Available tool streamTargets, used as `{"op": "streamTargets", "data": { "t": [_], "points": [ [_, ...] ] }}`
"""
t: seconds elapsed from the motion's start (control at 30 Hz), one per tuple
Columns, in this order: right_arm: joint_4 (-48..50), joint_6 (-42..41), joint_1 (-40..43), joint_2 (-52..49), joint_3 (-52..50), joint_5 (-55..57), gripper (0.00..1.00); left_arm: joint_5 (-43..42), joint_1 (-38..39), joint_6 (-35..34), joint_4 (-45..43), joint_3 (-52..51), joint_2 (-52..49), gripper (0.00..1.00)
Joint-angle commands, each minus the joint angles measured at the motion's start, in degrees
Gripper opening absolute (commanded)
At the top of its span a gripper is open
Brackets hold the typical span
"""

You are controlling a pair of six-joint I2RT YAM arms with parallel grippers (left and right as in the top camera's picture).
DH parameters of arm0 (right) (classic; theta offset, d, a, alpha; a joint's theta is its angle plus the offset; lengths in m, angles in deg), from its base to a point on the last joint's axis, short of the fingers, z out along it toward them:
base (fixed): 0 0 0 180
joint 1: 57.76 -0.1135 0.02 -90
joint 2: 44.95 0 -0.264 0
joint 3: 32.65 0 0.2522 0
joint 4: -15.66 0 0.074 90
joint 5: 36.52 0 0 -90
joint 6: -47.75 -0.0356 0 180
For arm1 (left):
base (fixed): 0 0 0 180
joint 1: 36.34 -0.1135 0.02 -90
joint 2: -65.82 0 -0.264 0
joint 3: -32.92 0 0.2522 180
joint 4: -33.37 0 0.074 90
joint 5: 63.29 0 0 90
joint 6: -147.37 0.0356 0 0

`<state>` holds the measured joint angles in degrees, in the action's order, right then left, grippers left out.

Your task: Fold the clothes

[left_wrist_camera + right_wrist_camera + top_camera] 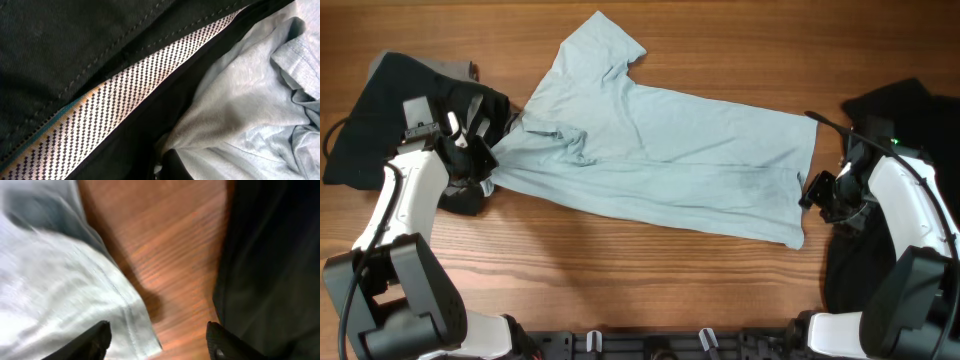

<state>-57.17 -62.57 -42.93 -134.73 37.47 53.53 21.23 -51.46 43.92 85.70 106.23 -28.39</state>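
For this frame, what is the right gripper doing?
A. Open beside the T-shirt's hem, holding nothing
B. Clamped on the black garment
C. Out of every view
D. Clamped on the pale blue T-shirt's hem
A: in the right wrist view the right gripper has its fingers spread with bare table showing between them. The hem of the T-shirt lies loose beside one finger.

Overhead faces straight down; 2 close wrist views apparently share the T-shirt [660, 150] edges.

Wooden table [720, 30], warm brown grain, bare patches
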Motion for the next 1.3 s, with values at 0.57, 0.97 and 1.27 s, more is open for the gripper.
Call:
{"op": "streamTargets", "data": {
  "t": [0.57,0.97,1.27],
  "points": [
    [20.7,8.3,0.1,-5.7,-2.5,-18.1,0.47,-0.3,-0.1,-0.7,-0.3,1.2,1.3,0.12],
    [21.0,6.8,-0.4,-9.5,-2.4,-18.1,0.04,-0.3,0.0,-0.7,-0.5,1.2,1.3,0.14],
    [3.9,-0.6,0.6,7.0,1.3,-14.6,0.04,-0.3,0.0,-0.7,-0.5,1.2,1.3,0.64]
  ]
}}
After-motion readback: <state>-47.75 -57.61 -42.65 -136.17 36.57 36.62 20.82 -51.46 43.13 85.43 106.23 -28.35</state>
